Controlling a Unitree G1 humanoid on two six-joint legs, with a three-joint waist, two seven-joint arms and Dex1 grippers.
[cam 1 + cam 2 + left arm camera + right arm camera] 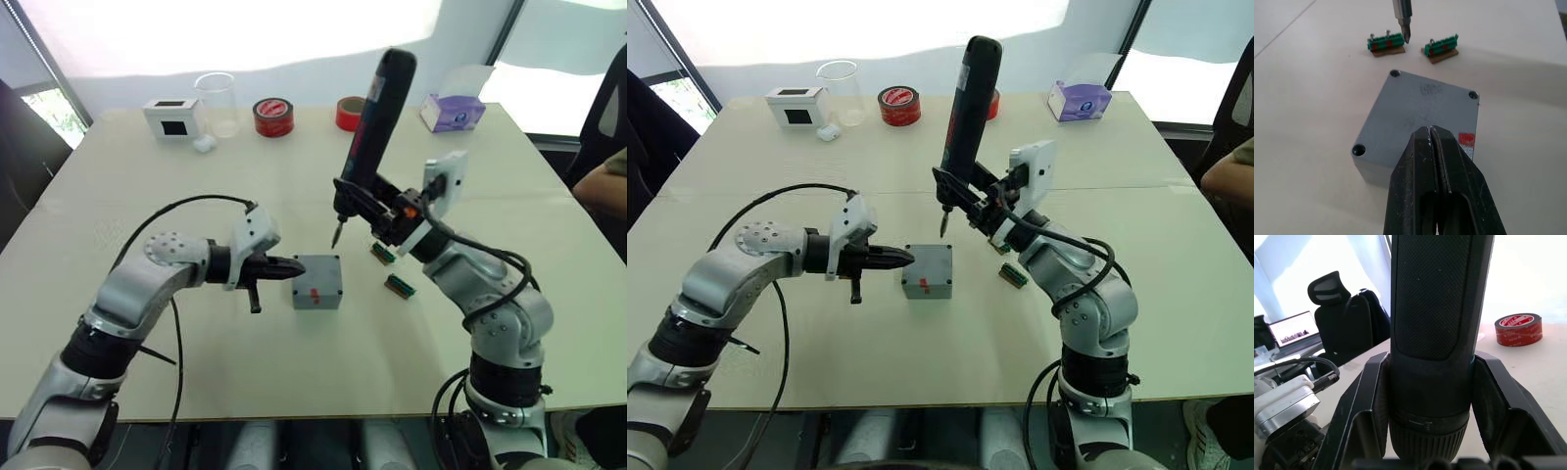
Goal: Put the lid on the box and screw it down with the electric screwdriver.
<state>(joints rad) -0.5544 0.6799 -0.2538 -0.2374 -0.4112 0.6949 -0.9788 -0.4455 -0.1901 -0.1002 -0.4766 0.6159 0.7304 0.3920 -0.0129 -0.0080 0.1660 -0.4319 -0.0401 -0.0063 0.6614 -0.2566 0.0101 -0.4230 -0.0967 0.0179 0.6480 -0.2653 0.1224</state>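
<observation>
Left wrist view shows the lid [1420, 110] seated; left jaws closed, empty, right jaws gripping the screwdriver [375, 122], whose bit must next meet a corner screw.

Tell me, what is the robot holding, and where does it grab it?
The right gripper holds the electric screwdriver by its lower body, just above the bit.
</observation>
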